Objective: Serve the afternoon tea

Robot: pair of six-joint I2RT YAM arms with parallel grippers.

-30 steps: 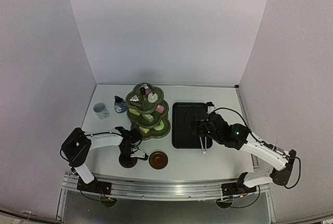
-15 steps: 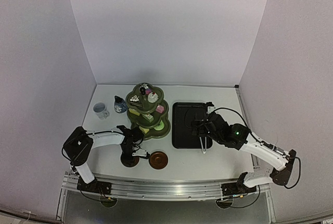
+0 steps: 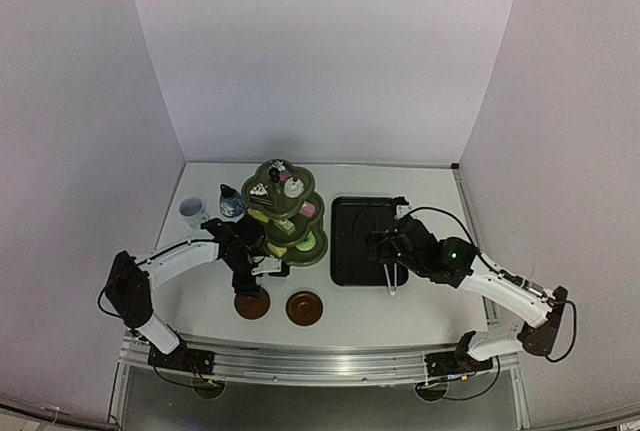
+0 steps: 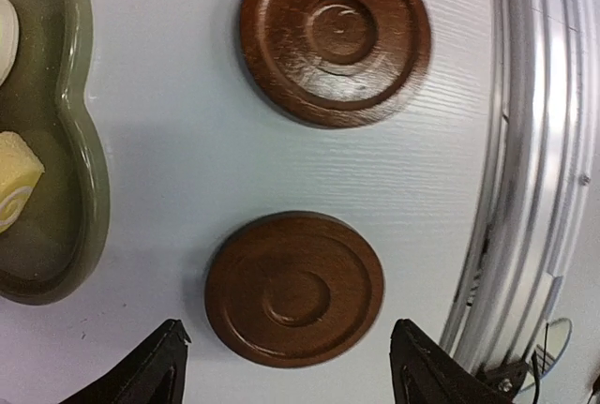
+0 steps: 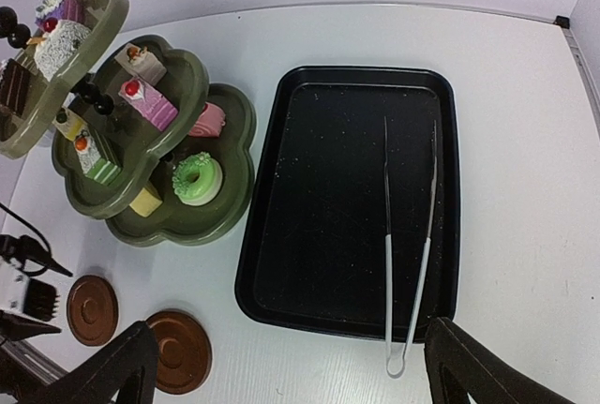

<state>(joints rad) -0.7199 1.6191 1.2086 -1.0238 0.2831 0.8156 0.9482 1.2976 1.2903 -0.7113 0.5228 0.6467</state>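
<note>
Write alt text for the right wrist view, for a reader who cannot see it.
A black tray holding thin metal tongs lies right of an olive-green three-tier stand of small cakes; two brown coasters sit at lower left.

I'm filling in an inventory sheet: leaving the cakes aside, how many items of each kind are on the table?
Brown coasters: 2
White mug: 1
Dark-blue pot: 1
Three-tier stand: 1
Black tray: 1
Metal tongs: 1
Total: 7
</note>
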